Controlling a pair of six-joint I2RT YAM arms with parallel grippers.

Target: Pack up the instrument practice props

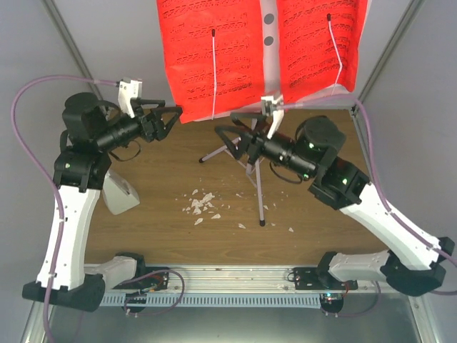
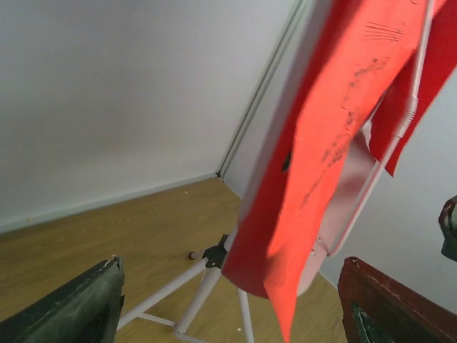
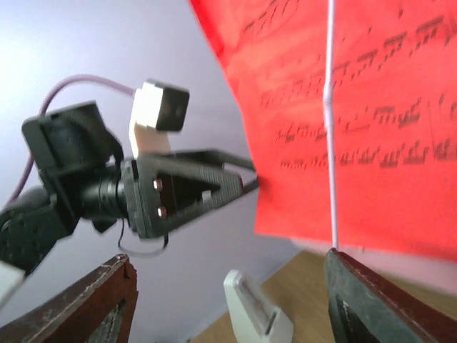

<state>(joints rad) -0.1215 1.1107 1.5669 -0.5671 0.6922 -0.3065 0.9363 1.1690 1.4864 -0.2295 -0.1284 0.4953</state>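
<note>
The top view takes in the whole scene. Two red sheets [image 1: 207, 50] of printed music hang at the far side on a pale perforated music-stand plate [image 1: 268, 28]. A thin white wire [image 1: 214, 71] runs down each sheet. Silver tripod legs [image 1: 261, 196] spread over the wooden table [image 1: 164, 214].

The left gripper [image 1: 175, 114] sits at the near left corner of the left sheet. The right gripper [image 1: 228, 127] is near the stand's stem and blocks the view of where the legs join. Only this view shows the white crumbs [image 1: 202, 206] in mid-table. The left arm partly hides the small white metronome [image 1: 121, 194].

In the left wrist view, that gripper's fingers [image 2: 78, 307] stand wide apart, with the sheet's lower edge hanging between them. I cannot tell if they touch it.

The right wrist view shows its own fingers [image 3: 93, 300] spread with nothing between them. The left gripper's tips are at the sheet's edge.

Staves and notes are readable on the sheets, but no words.
</note>
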